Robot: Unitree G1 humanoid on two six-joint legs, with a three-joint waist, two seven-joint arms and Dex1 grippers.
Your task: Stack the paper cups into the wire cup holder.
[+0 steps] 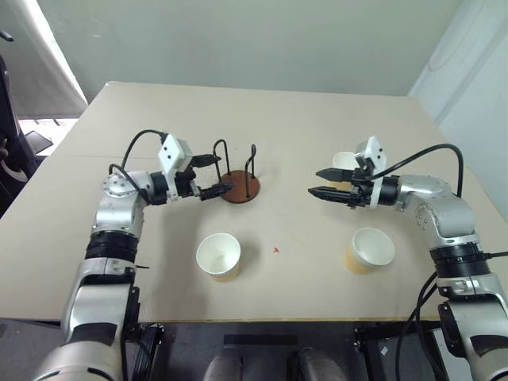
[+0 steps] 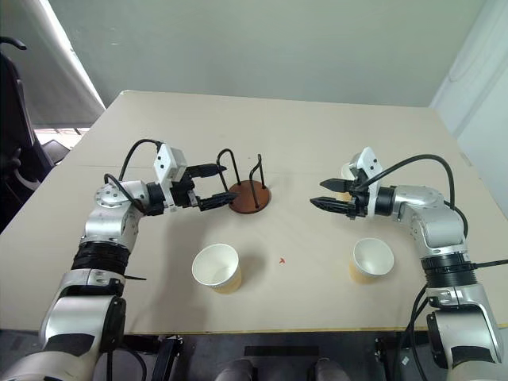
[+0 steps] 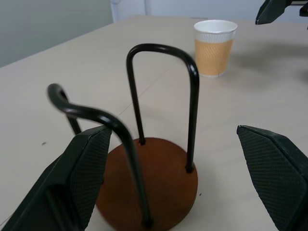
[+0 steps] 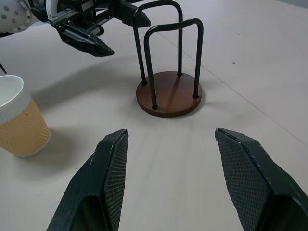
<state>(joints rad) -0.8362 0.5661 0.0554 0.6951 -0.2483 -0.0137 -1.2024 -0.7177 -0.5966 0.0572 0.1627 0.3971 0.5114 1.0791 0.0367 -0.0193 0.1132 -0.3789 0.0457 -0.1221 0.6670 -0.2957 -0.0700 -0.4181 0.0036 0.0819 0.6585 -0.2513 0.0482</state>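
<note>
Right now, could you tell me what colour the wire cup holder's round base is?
The base is reddish-brown, clearest in the right wrist view.

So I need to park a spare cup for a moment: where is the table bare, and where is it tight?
Bare: the table's far half beyond the wire cup holder, and the strip between the holder and the right gripper. Tight: around the holder, where the open left gripper reaches it, and the right side, with two paper cups. A third cup sits front-centre.

Wire cup holder [image 1: 239,187] mid-table [image 1: 302,119]; three paper cups [image 1: 219,255] around
</note>
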